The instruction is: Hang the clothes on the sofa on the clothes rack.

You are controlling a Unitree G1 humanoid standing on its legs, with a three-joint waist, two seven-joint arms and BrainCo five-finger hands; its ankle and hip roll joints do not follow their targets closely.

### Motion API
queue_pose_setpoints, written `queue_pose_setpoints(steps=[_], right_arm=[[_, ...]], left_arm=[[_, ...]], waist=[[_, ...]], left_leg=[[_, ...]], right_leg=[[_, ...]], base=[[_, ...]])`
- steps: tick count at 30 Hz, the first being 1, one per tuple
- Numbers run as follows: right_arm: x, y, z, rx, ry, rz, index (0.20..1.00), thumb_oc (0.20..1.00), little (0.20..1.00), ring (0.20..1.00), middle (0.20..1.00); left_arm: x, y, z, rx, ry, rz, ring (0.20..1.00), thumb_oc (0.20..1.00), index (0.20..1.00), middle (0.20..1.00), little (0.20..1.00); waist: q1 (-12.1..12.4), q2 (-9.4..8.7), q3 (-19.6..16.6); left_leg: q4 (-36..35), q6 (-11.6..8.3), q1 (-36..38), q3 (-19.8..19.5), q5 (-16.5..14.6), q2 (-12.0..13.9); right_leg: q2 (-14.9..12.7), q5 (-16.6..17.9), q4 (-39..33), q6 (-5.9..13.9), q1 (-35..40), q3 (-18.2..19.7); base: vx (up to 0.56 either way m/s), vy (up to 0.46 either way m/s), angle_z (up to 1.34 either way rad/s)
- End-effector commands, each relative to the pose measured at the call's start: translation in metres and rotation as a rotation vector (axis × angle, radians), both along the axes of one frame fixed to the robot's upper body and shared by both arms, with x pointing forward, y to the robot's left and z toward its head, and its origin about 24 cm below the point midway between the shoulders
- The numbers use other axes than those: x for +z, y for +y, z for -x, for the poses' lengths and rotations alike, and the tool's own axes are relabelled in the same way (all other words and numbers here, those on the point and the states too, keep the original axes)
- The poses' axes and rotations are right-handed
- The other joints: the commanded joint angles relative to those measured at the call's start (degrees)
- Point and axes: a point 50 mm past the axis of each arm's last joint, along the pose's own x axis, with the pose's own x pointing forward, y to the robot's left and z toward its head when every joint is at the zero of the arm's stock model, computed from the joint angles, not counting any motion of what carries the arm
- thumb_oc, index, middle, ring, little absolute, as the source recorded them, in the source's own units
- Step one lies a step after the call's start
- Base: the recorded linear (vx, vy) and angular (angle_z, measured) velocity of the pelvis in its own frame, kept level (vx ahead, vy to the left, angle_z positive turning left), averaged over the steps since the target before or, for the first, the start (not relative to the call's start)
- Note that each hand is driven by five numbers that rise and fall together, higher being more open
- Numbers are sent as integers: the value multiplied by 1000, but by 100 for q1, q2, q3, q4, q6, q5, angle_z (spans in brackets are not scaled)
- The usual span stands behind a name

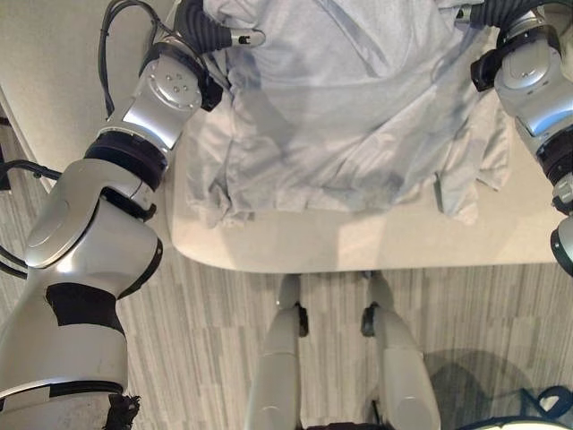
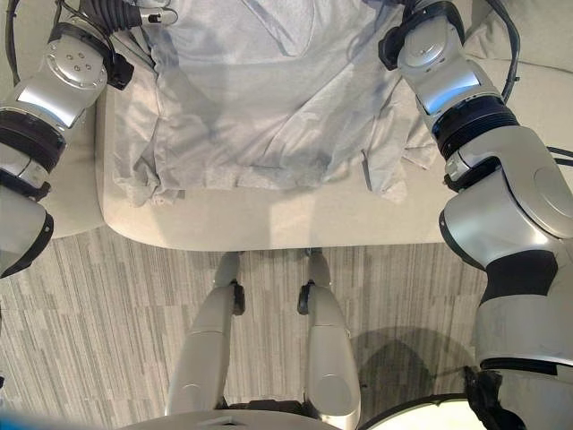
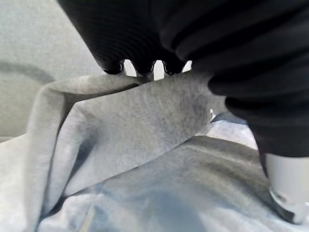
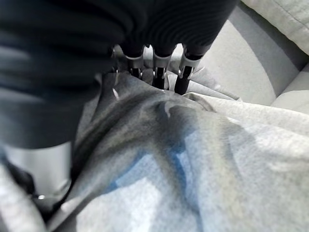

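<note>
- Spreading across the beige sofa (image 2: 269,224): pale grey garment (image 2: 269,98), hem near the sofa's front edge.
- Left hand (image 3: 140,65) at the garment's left upper corner, fingers spread at a raised fold, holding nothing.
- Right hand (image 4: 159,72) at the garment's right upper corner, fingers against the cloth; grip cannot be told.

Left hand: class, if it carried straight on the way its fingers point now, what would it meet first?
The grey garment. The left hand has its fingertips already at a raised fold of it, with the sofa beyond, though depth is hard to judge.
</note>
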Motion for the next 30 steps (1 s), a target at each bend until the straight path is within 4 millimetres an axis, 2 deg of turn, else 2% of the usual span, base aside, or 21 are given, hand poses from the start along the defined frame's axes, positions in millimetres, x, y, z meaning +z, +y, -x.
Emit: queue_pose_setpoints(steps=[1, 4, 5, 6, 7, 8, 9, 17, 23, 28, 30], right_arm=[[-6, 26, -5, 107, 48, 17, 1000, 1000, 1000, 1000, 1000], [-7, 32, -6, 133, 56, 27, 1000, 1000, 1000, 1000, 1000], [-7, 32, -6, 133, 56, 27, 928, 928, 928, 928, 928], [-6, 33, -5, 138, 57, 32, 256, 256, 256, 256, 256], [-7, 36, -5, 155, 63, 34, 200, 200, 200, 200, 200], [-7, 36, -5, 155, 63, 34, 200, 200, 200, 200, 200], [-7, 38, -5, 166, 62, 30, 200, 200, 200, 200, 200], [-2, 34, 1, 201, 19, 3, 200, 200, 200, 200, 200], [-9, 27, 9, 240, -40, -52, 200, 200, 200, 200, 200], [-13, 19, 19, 266, -102, -88, 200, 200, 200, 200, 200], [-16, 12, 30, 283, -170, -121, 200, 200, 200, 200, 200]], left_arm=[[0, -6, -3, -12, -2, 12, 1000, 1000, 1000, 1000, 1000], [4, -7, -2, -15, -5, -2, 1000, 1000, 1000, 1000, 1000], [4, -7, -2, -15, -5, -2, 1000, 1000, 1000, 1000, 1000], [5, -8, -2, -17, -6, -7, 862, 862, 862, 862, 862], [6, -8, -2, -20, -6, -16, 555, 555, 555, 555, 555], [6, -8, -2, -20, -6, -16, 219, 219, 219, 219, 219], [7, -9, -2, -27, -8, -18, 200, 200, 200, 200, 200], [8, 3, 2, -12, -29, 12, 200, 200, 200, 200, 200], [6, 5, 6, -29, -66, 20, 200, 200, 200, 200, 200], [8, -1, 12, -69, -115, 1, 200, 200, 200, 200, 200], [11, -8, 19, -120, -173, -13, 200, 200, 200, 200, 200]], waist=[[196, -176, -287], [185, -179, -284], [186, -179, -283], [185, -177, -281], [181, -178, -278], [181, -179, -278], [176, -179, -275], [150, -179, -261], [160, -126, -274], [163, -87, -304], [174, -42, -357]], left_leg=[[-115, -534, 374, -56, -295, -33], [-115, -540, 378, -61, -295, -21], [-115, -540, 379, -61, -295, -21], [-115, -541, 382, -57, -297, -23], [-115, -543, 389, -51, -293, -21], [-115, -543, 389, -51, -293, -21], [-115, -541, 399, -44, -295, -23], [-115, -540, 493, -25, -313, -16], [-115, -535, 693, 6, -377, -16], [-115, -518, 806, 12, -438, -22], [-115, -513, 914, 6, -486, -18]], right_leg=[[-270, 89, 65, 766, -265, 111], [-267, 92, 65, 766, -266, 107], [-267, 92, 65, 766, -266, 107], [-267, 94, 65, 767, -267, 110], [-265, 96, 65, 766, -260, 117], [-265, 96, 65, 766, -259, 117], [-264, 99, 65, 766, -255, 121], [-261, 80, 65, 776, -169, 137], [-277, 32, 65, 785, 39, 123], [-293, -3, 65, 792, 171, 125], [-318, -47, 65, 802, 305, 90]], base=[[0, 0, 0], [0, 0, 0], [0, 0, 0], [0, 0, 0], [0, 0, 0], [0, 0, 0], [0, 0, 0], [0, 0, 0], [0, 0, 0], [0, 0, 0], [0, 0, 0]])
